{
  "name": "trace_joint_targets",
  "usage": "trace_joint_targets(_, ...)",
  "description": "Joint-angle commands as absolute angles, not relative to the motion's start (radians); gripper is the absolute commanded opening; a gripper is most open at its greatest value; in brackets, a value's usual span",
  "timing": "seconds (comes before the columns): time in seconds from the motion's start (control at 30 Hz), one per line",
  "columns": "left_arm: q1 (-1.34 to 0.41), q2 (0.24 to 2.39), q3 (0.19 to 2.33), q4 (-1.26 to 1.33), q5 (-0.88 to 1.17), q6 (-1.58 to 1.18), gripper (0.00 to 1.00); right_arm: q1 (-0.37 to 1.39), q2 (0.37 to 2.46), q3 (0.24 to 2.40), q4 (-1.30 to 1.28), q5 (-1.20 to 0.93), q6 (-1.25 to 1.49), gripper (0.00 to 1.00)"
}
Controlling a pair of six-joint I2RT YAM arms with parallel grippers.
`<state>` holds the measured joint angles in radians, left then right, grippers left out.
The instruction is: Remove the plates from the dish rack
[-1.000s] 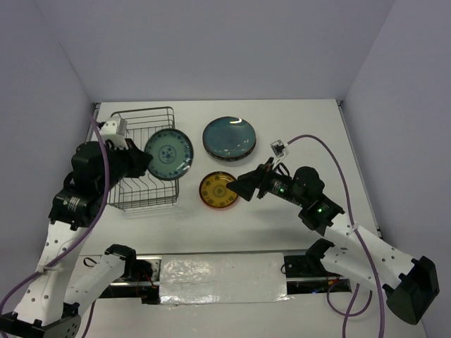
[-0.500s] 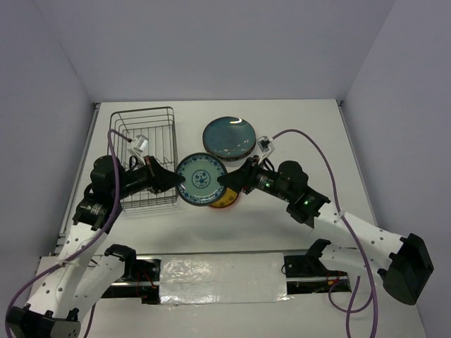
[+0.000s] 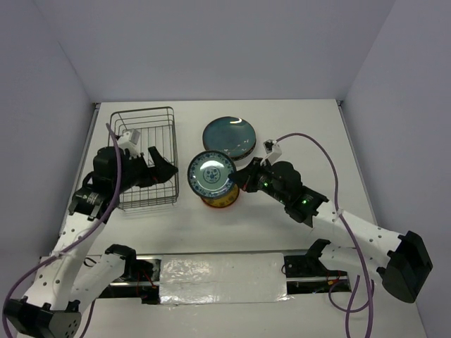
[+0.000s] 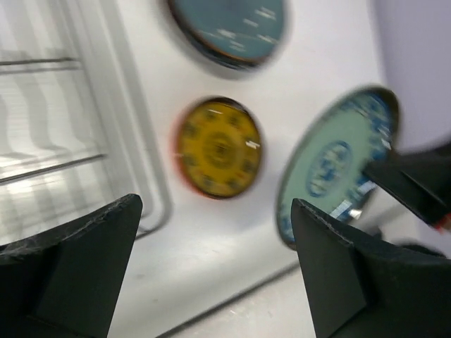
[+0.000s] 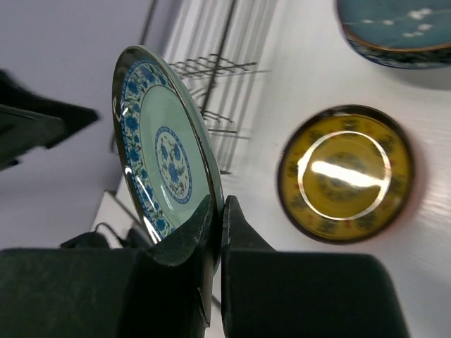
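A small blue-patterned plate [image 3: 211,174] hangs tilted on edge above the table, and my right gripper [image 3: 243,180] is shut on its right rim. In the right wrist view the fingers [image 5: 220,211] pinch the rim of this plate [image 5: 165,148]. My left gripper [image 3: 165,163] is open and holds nothing, a little left of the plate and over the right edge of the wire dish rack [image 3: 144,158]. Its wrist view shows the open gripper [image 4: 215,260] and the plate [image 4: 335,162] apart. I see no plates in the rack.
A small orange plate [image 3: 220,199] lies flat on the table just below the held plate. A large dark teal plate [image 3: 230,136] tops a stack at the back. Both show in the wrist views, the orange plate [image 5: 345,172] [image 4: 218,148] and the teal plate [image 5: 394,28] [image 4: 229,28].
The left gripper carried the blue-patterned plate out of the rack to the right, then opened and drew back left. The right gripper shut on the plate's rim and now holds it alone.
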<state>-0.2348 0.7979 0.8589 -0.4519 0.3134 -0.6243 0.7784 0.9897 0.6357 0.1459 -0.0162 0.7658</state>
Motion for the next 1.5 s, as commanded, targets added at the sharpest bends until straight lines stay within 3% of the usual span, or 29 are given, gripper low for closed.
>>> trace_joint_targets(0.0,-0.235,0.784,0.960,-0.682,-0.099,-0.583,1.00,0.773,0.977,0.684,0.049,0.133,0.784,0.00)
trace_joint_targets(0.1,-0.235,0.738,0.976,-0.736,-0.314,-0.571,1.00,0.752,1.021,0.675,0.064,0.095,0.767,0.00)
trace_joint_targets(0.5,-0.235,0.466,0.850,-0.600,-0.396,-0.459,0.99,0.683,1.295,0.664,0.181,0.005,0.770,0.04)
trace_joint_targets(0.6,-0.235,0.471,0.847,-0.601,-0.384,-0.460,1.00,0.680,1.327,0.666,0.189,-0.021,0.772,0.13)
trace_joint_targets(0.7,-0.235,0.486,0.848,-0.607,-0.371,-0.459,1.00,0.680,1.351,0.666,0.189,-0.025,0.772,0.34)
trace_joint_targets(0.73,-0.235,0.488,0.848,-0.607,-0.371,-0.460,1.00,0.678,1.358,0.666,0.189,-0.026,0.775,0.49)
trace_joint_targets(0.93,-0.235,0.489,0.844,-0.603,-0.364,-0.459,1.00,0.678,1.351,0.686,0.141,-0.005,0.766,0.65)
trace_joint_targets(1.17,-0.235,0.514,0.857,-0.641,-0.451,-0.495,1.00,0.680,1.250,0.747,-0.115,0.181,0.707,0.78)
trace_joint_targets(1.2,-0.235,0.515,0.859,-0.646,-0.463,-0.497,1.00,0.680,1.238,0.758,-0.133,0.205,0.697,0.86)
trace_joint_targets(1.47,-0.233,0.511,0.862,-0.666,-0.518,-0.518,0.99,0.680,1.077,0.796,-0.333,0.282,0.603,0.88)
